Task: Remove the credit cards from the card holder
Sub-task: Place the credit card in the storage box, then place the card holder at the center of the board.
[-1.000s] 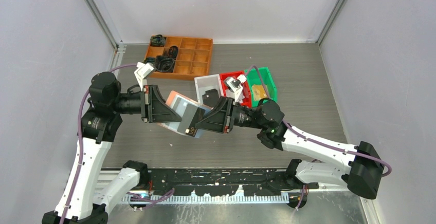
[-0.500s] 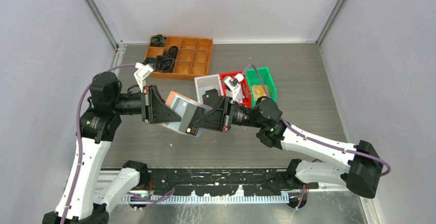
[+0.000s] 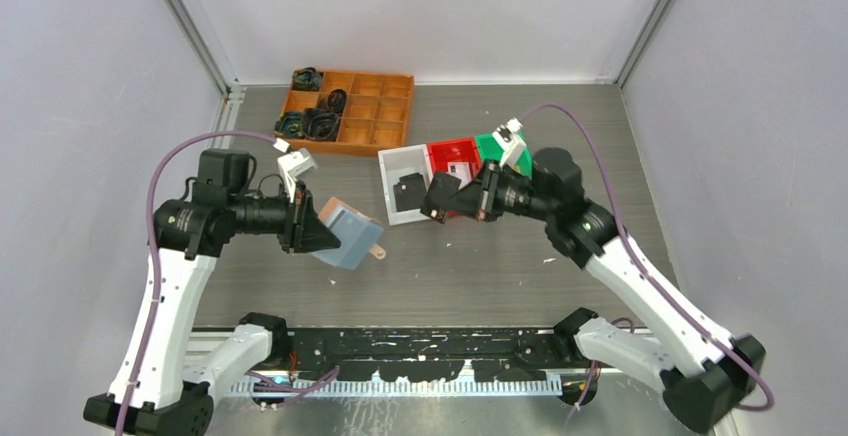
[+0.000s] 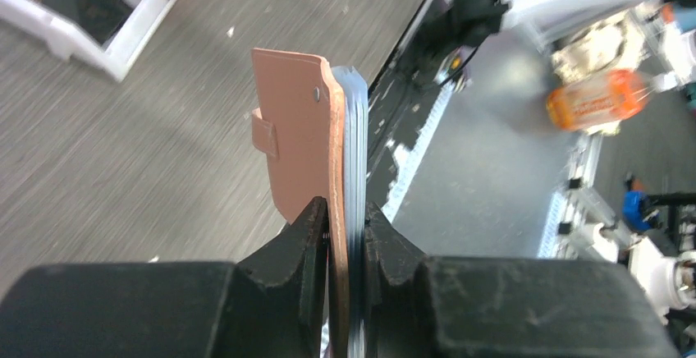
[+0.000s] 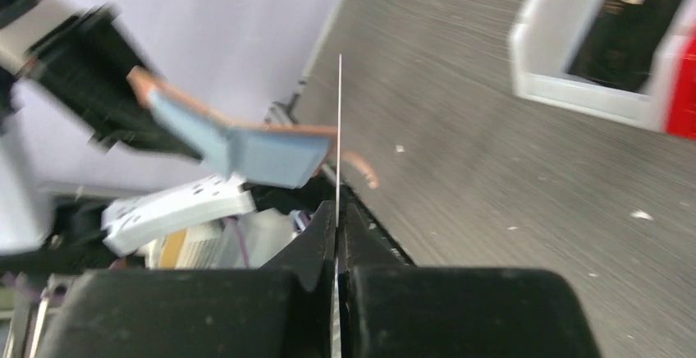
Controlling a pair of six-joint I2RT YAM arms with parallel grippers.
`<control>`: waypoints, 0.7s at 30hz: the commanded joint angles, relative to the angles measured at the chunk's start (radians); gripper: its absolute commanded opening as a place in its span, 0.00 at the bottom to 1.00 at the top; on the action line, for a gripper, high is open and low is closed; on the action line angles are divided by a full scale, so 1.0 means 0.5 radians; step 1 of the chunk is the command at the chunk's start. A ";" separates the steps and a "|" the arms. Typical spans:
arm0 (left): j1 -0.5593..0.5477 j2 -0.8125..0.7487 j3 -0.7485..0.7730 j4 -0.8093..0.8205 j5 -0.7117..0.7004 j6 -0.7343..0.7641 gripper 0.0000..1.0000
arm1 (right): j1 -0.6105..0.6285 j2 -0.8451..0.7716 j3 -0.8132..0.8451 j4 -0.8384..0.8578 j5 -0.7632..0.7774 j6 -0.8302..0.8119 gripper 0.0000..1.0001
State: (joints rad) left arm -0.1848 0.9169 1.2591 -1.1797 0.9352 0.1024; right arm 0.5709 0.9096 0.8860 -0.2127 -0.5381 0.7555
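The card holder (image 3: 350, 238) hangs in the air over the left-centre of the table (image 3: 450, 271). My left gripper (image 3: 318, 231) is clamped on one edge of it. In the wrist view both fingers squeeze the pink cover and the stack of bluish sleeves (image 4: 354, 128) together, and the snap tab (image 4: 264, 135) sticks out loose. One credit card (image 5: 339, 128) sits in my right gripper (image 5: 337, 218), jaws pressed tight on it. It is edge-on to that camera, so it reads as a thin pale line. This card is well apart from the holder, up by the near corner of the white bin (image 3: 384, 181). I judge the card light, stiff and slick: pinch it flat across a short end and don't bend it. The holder looks soft and floppy, and its sleeves are likely to drag on a card, so it wants a firm hold near the fold. I can't tell whether more cards remain inside. Flat black cards lie in the white bin, with a red bin (image 3: 452, 146) and a green bin (image 3: 490, 144) just beside it. The orange compartment tray (image 3: 395, 108) sits farther back. The dangling tab could snag.
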 commanded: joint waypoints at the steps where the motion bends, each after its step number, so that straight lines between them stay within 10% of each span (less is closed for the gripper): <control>1: 0.005 0.141 -0.065 -0.241 -0.011 0.426 0.00 | -0.070 0.355 0.278 -0.365 0.166 -0.278 0.01; 11: -0.057 0.720 -0.074 -0.388 -0.400 1.073 0.00 | -0.071 1.352 0.946 -0.521 0.149 -0.582 0.01; 21: -0.062 0.968 -0.488 0.457 -1.238 1.412 0.10 | -0.061 2.031 1.513 -0.760 0.147 -0.671 0.01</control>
State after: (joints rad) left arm -0.2100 1.3727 1.0386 -1.1748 0.5091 0.7082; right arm 0.5346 1.8637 1.5311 -0.5350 -0.4679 0.4591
